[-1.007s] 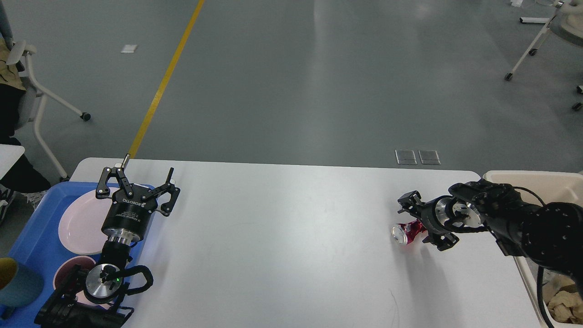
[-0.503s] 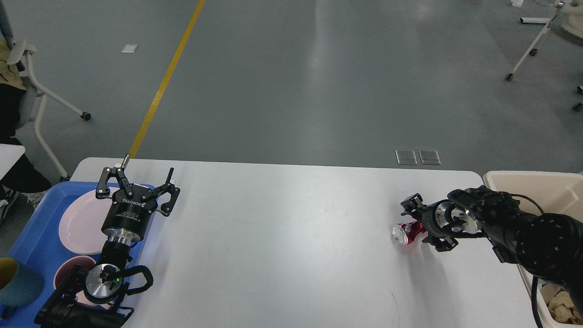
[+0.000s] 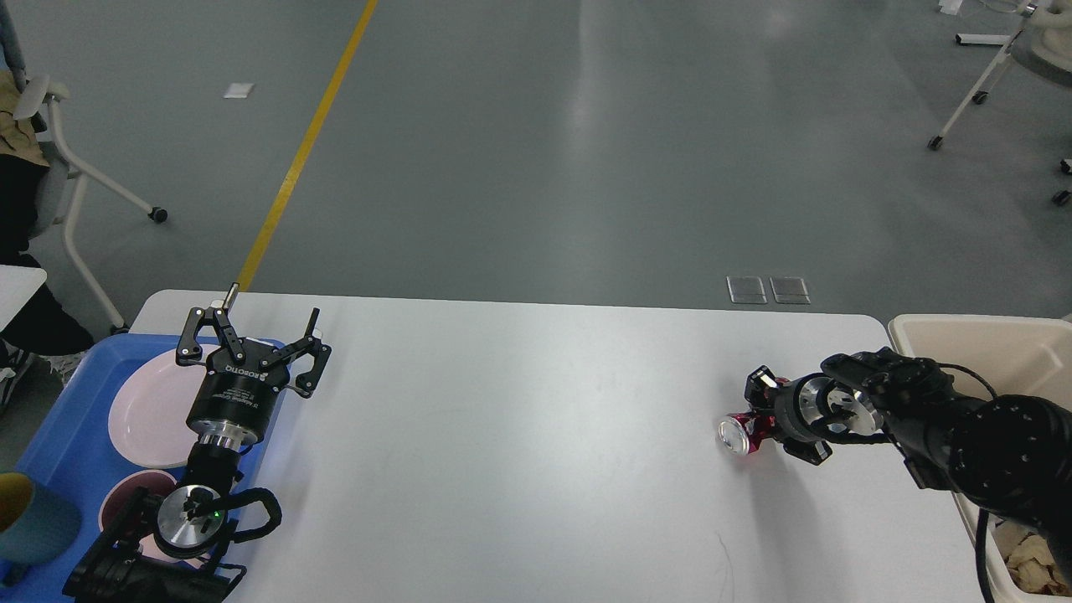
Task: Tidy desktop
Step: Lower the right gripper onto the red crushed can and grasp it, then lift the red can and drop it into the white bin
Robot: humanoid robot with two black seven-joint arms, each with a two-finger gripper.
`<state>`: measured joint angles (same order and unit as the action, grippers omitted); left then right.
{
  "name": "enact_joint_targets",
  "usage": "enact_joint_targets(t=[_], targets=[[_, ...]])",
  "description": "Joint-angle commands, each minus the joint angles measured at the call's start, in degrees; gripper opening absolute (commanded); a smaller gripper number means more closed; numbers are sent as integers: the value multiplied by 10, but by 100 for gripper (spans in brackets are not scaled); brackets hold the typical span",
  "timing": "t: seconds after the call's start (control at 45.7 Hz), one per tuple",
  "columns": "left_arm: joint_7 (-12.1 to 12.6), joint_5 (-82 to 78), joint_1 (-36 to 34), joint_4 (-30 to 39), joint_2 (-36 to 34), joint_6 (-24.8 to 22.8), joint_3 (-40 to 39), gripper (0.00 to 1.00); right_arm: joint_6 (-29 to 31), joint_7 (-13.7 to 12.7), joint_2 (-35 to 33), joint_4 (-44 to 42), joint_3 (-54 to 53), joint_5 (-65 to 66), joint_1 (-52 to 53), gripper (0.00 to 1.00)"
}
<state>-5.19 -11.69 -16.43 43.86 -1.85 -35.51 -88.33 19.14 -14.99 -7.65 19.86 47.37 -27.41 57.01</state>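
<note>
The white desktop (image 3: 519,435) fills the lower half of the head view. A crushed red can (image 3: 741,433) with a silver end lies on its side at the desktop's right. My right gripper (image 3: 766,414) has come down around the can, one finger on each side; the dark, end-on view hides whether the fingers press it. My left gripper (image 3: 251,339) is open and empty, pointing forward over the desktop's left edge beside the blue tray (image 3: 67,419).
The blue tray holds a pink plate (image 3: 151,410), a pink bowl (image 3: 126,498) and a teal cup (image 3: 29,519). A beige bin (image 3: 997,339) with crumpled paper stands off the desktop's right end. A chair (image 3: 59,159) stands at far left.
My right gripper has dropped and moved in over the red can, its fingers now closer together on either side. The can has shifted slightly. The left arm has not moved.
</note>
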Motion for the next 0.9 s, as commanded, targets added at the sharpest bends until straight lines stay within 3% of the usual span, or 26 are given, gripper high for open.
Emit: enact_joint_targets(t=[0.0, 0.131, 0.285, 0.569, 0.744, 0.876], targets=[[0, 0, 0, 0, 0, 0, 0, 96, 1, -12, -14, 33, -1, 1, 36, 0], [0, 0, 0, 0, 0, 0, 0, 96, 7, -20, -72, 140, 10, 24, 114, 0], [0, 0, 0, 0, 0, 0, 0, 96, 26, -21, -126, 336, 75, 108, 275, 0], [0, 0, 0, 0, 0, 0, 0, 96, 180, -15, -112, 568, 236, 114, 579, 0], [0, 0, 0, 0, 0, 0, 0, 96, 191, -16, -113, 712, 264, 140, 747, 0], [0, 0, 0, 0, -1, 0, 0, 96, 187, -16, -114, 742, 263, 143, 776, 0]])
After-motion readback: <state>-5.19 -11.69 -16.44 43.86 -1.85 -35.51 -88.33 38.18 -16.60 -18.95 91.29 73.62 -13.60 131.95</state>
